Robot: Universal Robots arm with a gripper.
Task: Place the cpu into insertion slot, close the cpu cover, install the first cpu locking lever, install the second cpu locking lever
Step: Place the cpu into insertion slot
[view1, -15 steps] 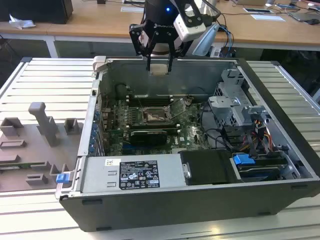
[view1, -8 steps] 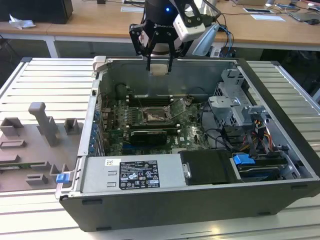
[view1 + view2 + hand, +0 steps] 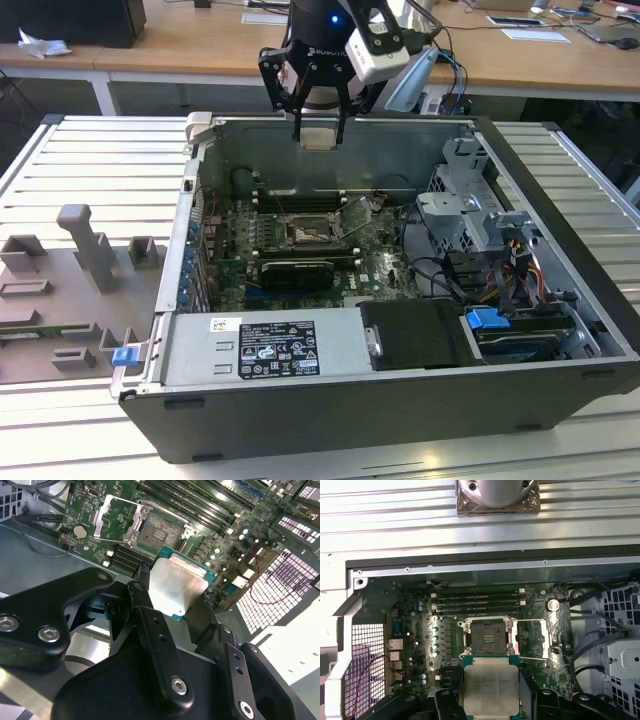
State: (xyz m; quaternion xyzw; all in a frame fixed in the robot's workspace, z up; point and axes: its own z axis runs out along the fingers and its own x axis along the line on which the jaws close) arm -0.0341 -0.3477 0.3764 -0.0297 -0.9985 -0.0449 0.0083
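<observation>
Slatted metal table carries open computer case; grey fixture plate beside, exterior view's left.

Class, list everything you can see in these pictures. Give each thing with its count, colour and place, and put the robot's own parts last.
computer case: one, dark grey, open, on the slatted table.
circuit board: one, green, inside the case.
insertion slot: one, dark with silver rim, on the board, empty.
cpu cover: one, silver, swung open beside the slot.
memory slots: several, long, black, beside the slot.
labelled box: one, silver, inside the case.
moulded tray: one, grey, at the exterior view's left.
cpu: one, silvery face, held above the open case.
gripper: one, black, fingers shut on the cpu.
</observation>
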